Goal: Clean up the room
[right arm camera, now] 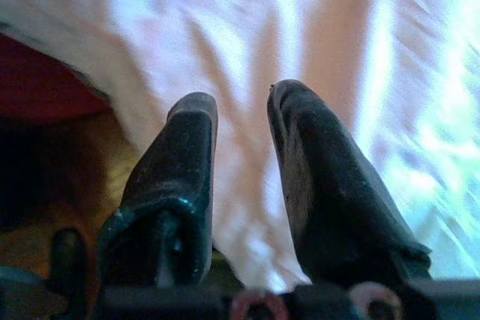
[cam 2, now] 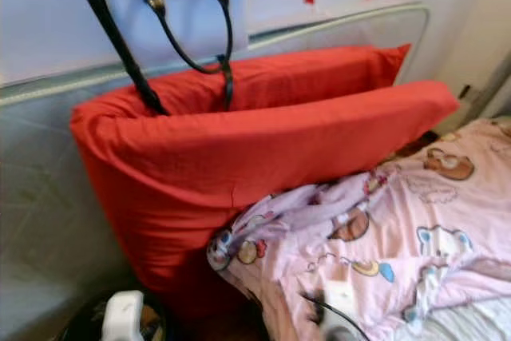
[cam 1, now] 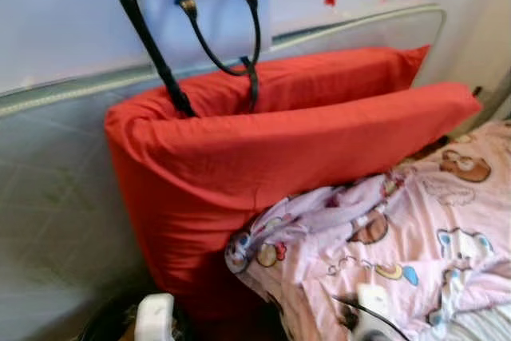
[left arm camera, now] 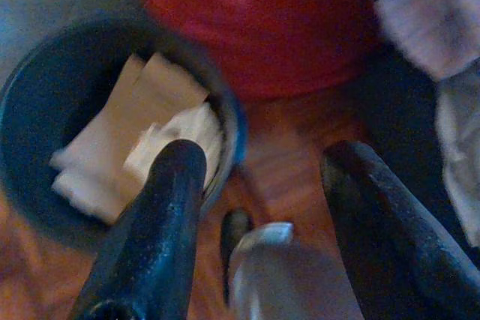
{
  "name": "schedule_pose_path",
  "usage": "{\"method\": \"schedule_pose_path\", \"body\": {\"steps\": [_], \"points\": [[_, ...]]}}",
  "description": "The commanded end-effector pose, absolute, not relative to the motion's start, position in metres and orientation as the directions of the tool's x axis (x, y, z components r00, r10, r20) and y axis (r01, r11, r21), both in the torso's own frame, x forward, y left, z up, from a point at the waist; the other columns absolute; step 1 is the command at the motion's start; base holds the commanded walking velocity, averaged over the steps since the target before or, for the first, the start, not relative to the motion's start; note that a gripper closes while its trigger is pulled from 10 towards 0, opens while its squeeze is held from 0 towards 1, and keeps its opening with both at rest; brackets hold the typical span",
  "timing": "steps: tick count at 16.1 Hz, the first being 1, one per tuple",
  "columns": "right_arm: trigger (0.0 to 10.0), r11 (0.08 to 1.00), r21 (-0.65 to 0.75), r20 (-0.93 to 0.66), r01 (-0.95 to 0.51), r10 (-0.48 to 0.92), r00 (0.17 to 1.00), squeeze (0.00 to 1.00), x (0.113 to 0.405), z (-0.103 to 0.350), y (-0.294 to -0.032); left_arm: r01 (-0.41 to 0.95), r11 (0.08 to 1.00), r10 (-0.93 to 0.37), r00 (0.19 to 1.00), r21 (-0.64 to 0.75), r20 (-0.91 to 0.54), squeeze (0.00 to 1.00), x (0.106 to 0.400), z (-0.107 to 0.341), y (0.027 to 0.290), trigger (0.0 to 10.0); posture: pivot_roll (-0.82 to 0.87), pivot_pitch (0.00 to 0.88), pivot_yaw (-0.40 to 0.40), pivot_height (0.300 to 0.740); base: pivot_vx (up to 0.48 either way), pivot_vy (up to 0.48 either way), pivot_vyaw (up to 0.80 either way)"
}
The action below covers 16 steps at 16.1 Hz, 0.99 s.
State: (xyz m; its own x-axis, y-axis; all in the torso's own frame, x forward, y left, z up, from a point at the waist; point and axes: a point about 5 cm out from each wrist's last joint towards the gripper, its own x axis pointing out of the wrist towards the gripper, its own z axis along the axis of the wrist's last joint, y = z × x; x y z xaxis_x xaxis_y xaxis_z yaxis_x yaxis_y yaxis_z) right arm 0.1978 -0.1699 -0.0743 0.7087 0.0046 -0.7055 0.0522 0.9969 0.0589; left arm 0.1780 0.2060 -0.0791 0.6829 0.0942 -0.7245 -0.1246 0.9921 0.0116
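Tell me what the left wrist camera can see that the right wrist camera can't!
The left wrist view has a round dark blue bin holding crumpled white and tan paper, on a reddish wooden floor. The left gripper hangs above it, fingers spread wide.

The right wrist view looks close down on bright sunlit folds, with the right gripper over them, fingers parted by a narrow gap.

Both views show the big red pillow and the pink cartoon-print blanket.
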Motion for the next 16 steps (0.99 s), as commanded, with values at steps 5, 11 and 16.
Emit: {"method": "schedule_pose_path", "body": {"steps": [5,11,16], "points": [[10.0,0.996,0.072,-0.593,0.05,0.003,0.805,0.0,0.215,-0.06,-0.174,-0.17,0.984,0.094,0.742,-0.052,-0.663,0.0,0.177,-0.076,0.203,10.0,0.02,0.0,-0.007,0.73,0.0,0.0,0.0],[10.0,0.995,0.079,-0.355,0.057,-0.026,0.934,0.0,0.233,-0.032,-0.178,-0.167,0.985,0.115,0.797,-0.034,-0.593,0.0,0.177,-0.071,0.204,10.0,0.01,0.0,-0.012,0.73,0.0,0.0,0.0],[10.0,0.997,0.067,-0.301,0.028,-0.007,0.954,0.0,0.235,-0.025,-0.174,-0.055,0.991,0.056,0.998,0.12,0.001,0.0,0.256,0.024,0.198,10.0,0.01,0.0,-0.018,0.73,0.0,0.0,0.0]]}}
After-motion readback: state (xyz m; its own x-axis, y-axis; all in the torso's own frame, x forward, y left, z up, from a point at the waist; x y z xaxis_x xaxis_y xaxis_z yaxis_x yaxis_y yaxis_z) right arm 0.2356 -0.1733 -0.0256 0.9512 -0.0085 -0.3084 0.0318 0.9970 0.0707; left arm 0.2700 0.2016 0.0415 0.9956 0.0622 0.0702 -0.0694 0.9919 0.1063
